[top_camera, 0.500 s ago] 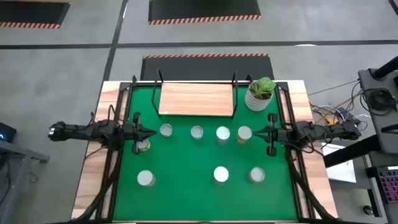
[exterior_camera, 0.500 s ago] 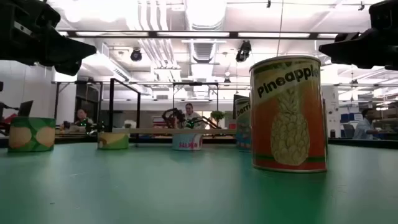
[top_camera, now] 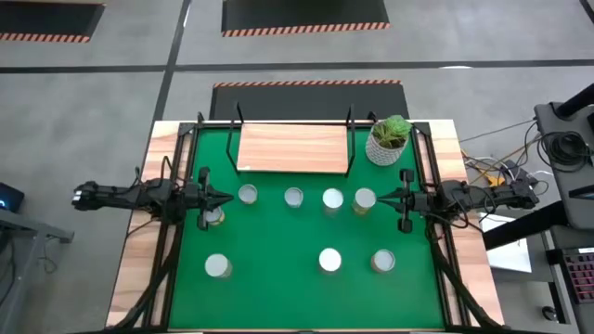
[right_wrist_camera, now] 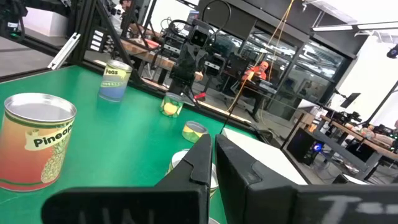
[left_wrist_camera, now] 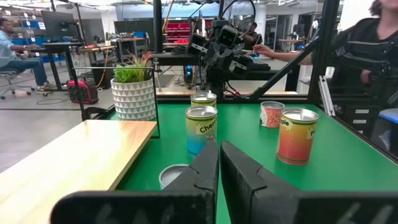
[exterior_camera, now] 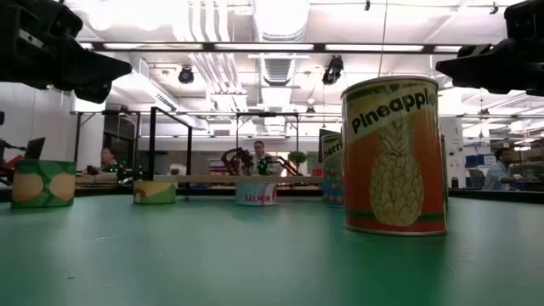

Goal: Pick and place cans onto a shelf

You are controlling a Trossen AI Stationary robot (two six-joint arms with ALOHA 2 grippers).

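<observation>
Several cans stand upright on the green mat (top_camera: 278, 237): a row (top_camera: 293, 197) in front of the shelf, one (top_camera: 213, 216) beside my left gripper, and three nearer ones (top_camera: 329, 261). A pineapple can (exterior_camera: 394, 155) is closest in the low view. The light-wood shelf (top_camera: 293, 148) stands at the far side with nothing on it. My left gripper (top_camera: 227, 198) (left_wrist_camera: 219, 146) hovers shut and empty at the row's left end. My right gripper (top_camera: 380, 197) (right_wrist_camera: 213, 138) hovers shut and empty at the row's right end. They point toward each other.
A white pot with a green plant (top_camera: 390, 139) stands to the right of the shelf. Black frame rails (top_camera: 186, 176) run along the mat's left and right sides. People sit and stand in the room beyond the table (left_wrist_camera: 12, 43).
</observation>
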